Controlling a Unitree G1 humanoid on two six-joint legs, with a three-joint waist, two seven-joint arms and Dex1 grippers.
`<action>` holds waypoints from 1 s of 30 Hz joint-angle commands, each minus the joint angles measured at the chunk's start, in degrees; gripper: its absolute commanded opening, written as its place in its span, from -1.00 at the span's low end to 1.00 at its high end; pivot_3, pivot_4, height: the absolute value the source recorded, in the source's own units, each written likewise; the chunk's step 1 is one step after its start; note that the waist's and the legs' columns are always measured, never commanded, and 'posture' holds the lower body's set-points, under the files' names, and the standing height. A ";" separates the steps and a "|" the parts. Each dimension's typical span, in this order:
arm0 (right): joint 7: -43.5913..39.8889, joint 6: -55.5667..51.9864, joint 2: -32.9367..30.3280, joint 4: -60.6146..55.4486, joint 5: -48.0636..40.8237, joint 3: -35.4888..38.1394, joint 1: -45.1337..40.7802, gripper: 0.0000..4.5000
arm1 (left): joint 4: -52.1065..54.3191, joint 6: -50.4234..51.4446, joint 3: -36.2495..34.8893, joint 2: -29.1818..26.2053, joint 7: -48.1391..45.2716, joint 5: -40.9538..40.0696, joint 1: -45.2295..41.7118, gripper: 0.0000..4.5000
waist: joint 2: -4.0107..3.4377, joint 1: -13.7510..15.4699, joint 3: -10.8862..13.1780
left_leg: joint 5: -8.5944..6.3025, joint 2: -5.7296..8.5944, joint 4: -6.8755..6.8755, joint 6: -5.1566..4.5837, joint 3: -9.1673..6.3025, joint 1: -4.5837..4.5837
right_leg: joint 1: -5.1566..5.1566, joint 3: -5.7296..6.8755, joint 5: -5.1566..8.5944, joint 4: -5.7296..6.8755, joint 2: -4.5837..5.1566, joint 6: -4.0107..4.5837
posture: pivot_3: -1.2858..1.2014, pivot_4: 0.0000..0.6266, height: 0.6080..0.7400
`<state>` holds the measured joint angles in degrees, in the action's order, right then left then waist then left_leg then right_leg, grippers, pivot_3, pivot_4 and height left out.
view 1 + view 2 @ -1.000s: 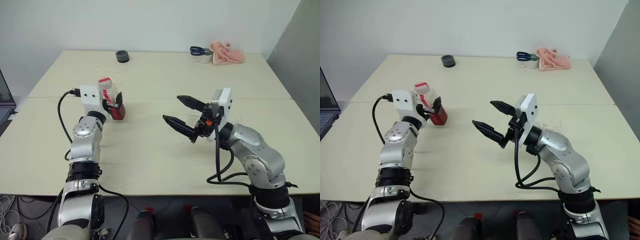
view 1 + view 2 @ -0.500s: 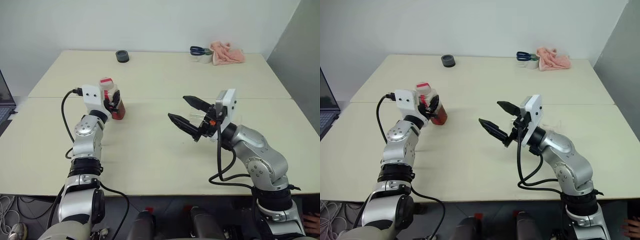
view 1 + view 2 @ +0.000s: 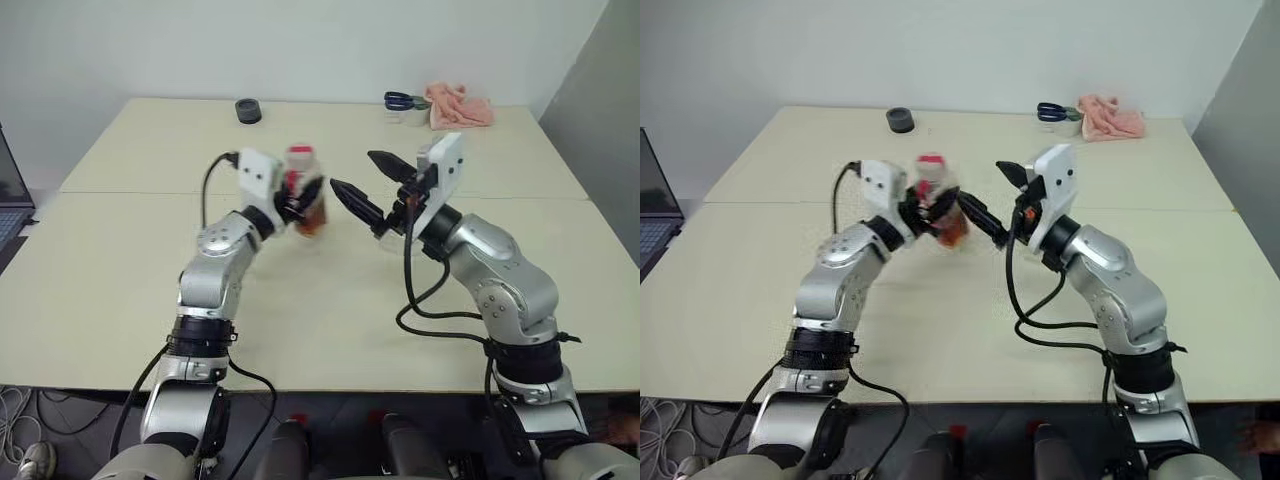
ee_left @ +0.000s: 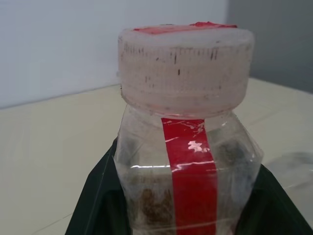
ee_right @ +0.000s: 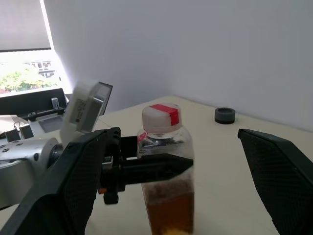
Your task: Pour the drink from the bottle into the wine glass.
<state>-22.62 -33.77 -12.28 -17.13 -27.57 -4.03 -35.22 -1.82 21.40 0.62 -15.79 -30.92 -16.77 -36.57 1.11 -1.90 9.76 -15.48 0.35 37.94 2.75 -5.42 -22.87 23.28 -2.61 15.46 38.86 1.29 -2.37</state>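
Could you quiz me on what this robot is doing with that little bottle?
1. True or false: the cap is still on the bottle.
2. Which end effector holds the bottle? A) left B) right C) neither
3. What lies at the table's far right corner, beside the scissors?

Key:
1. True.
2. A: the left end effector is shut on it; the right end effector stands open beside it.
3. A pink cloth.
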 commanded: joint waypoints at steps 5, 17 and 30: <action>3.61 -2.15 0.87 -1.13 0.98 1.68 -1.82 1.00 | 11.06 5.33 4.57 -1.98 -6.17 -2.82 2.27 -0.18 | -0.08 -0.68 0.05 | 0.00 -0.07 -0.02 -0.03 0.08 0.08 | 0.03 -0.03 0.00 0.10 -0.13 0.00 | 0.03 -0.52 1.00; 2.04 -5.06 1.07 -2.55 -1.29 1.97 -1.63 0.59 | 10.66 5.89 4.36 -1.97 -6.75 -2.38 1.60 -0.18 | -0.09 -0.54 0.06 | 0.00 -0.03 -0.01 -0.03 0.07 0.03 | 0.03 0.00 0.00 0.07 -0.08 0.00 | 0.03 -0.52 1.00; -14.70 -6.29 -5.39 0.87 -8.37 1.81 -8.49 -0.20 | 18.12 11.08 5.33 -5.16 -13.81 -8.49 2.49 -0.18 | -0.12 -0.63 0.17 | 0.00 -0.03 0.00 -0.04 0.10 0.03 | 0.03 -0.01 0.01 0.06 -0.09 0.00 | 0.03 -0.52 1.00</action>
<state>-30.16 -40.76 -16.27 -15.94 -32.90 -3.23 -39.71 9.57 31.19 5.02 -20.06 -39.63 -20.82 -33.58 0.99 -2.54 9.93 -15.48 0.32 37.93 2.71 -5.33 -22.84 23.31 -2.62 15.47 38.92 1.19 -2.37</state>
